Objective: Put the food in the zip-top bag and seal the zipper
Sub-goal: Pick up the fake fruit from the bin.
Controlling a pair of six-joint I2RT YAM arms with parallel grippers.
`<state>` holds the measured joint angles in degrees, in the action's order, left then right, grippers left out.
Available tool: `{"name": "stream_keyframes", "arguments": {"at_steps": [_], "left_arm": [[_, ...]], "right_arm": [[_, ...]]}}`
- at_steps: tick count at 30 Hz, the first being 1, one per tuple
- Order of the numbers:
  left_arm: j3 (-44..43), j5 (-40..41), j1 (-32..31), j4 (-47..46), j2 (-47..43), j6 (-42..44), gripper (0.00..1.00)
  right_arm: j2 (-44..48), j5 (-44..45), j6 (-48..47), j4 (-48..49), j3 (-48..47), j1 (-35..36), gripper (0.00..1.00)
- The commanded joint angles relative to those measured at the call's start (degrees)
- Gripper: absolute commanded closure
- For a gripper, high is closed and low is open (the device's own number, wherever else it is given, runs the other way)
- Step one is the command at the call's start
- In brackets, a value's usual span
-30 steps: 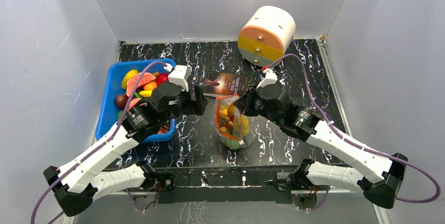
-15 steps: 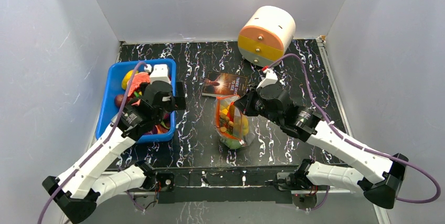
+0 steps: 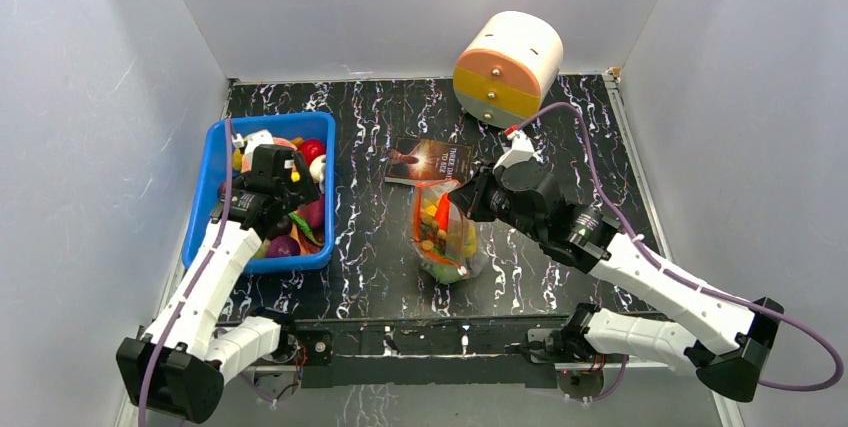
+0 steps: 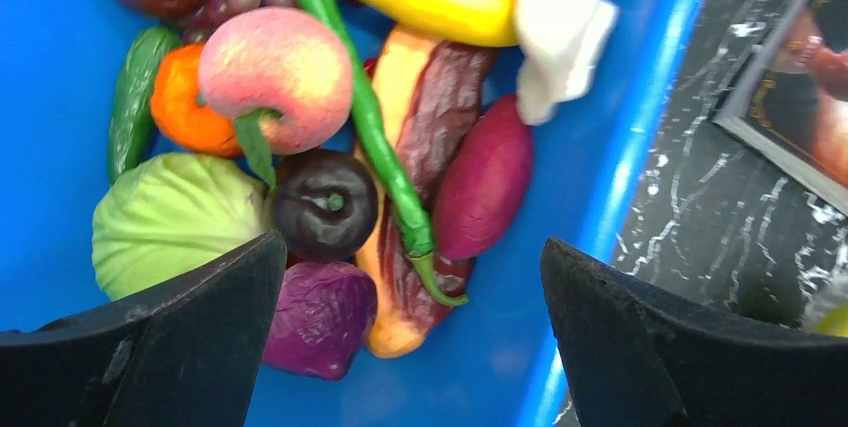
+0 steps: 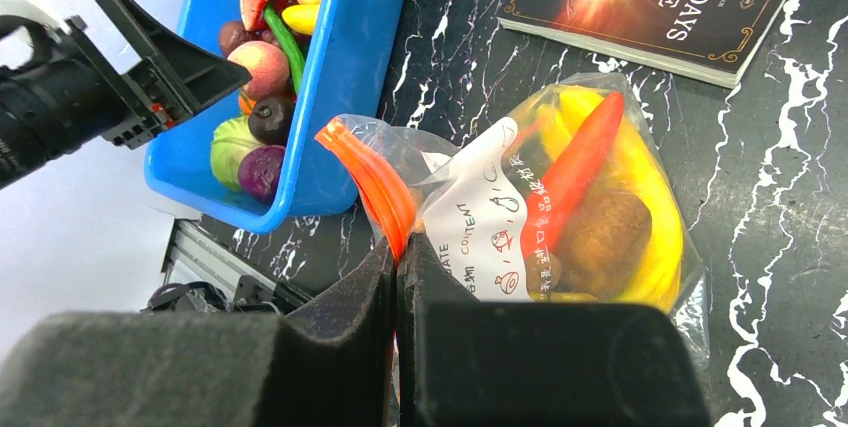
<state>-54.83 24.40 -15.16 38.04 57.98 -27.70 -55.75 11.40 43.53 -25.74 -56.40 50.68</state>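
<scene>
The clear zip-top bag (image 3: 447, 242) stands mid-table holding a red chili (image 5: 575, 172), a yellow banana (image 5: 655, 237) and a brown piece (image 5: 605, 242). My right gripper (image 3: 462, 197) is shut on its red-orange zipper (image 5: 375, 177) at the bag's top edge; the jaws (image 5: 397, 257) pinch the strip. No slider shows. My left gripper (image 3: 288, 185) hangs open and empty over the blue bin (image 3: 215, 142), above the food: a peach (image 4: 275, 77), a green chili (image 4: 370, 117), a dark plum (image 4: 325, 205), a purple cabbage (image 4: 320, 317) and a green cabbage (image 4: 170, 222).
A book (image 3: 430, 160) lies just behind the bag. A round cream drum (image 3: 507, 67) with orange and yellow drawer fronts sits at the back right. Grey walls close in the table on three sides. The bin's blue rim (image 4: 620, 167) runs beside my left gripper.
My left arm has swung left, away from the bag's mouth, to over the blue bin. The right gripper has kept its hold on the zipper, almost still.
</scene>
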Motion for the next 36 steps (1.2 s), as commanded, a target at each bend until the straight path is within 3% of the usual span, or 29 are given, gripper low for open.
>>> {"name": "stream_keyframes", "arguments": {"at_steps": [1, 13, 30, 36], "left_arm": [[3.0, -1.3, 4.3, 0.6, -0.1, -3.1, 0.04], [9.8, -5.3, 12.9, -4.2, 4.1, -3.1, 0.09], [12.7, -2.8, 13.7, -7.5, 8.7, -4.7, 0.18], [14.8, -2.9, 13.7, -8.0, 7.7, -6.3, 0.27]], "right_arm": [[2.4, 1.8, -0.8, 3.6, -0.6, 0.3, 1.00], [2.6, 1.6, -1.0, 3.8, -0.6, 0.3, 1.00], [1.1, 1.3, -1.2, 4.2, -1.6, 0.3, 1.00], [1.5, 1.3, -1.2, 4.4, -1.1, 0.3, 1.00]]}}
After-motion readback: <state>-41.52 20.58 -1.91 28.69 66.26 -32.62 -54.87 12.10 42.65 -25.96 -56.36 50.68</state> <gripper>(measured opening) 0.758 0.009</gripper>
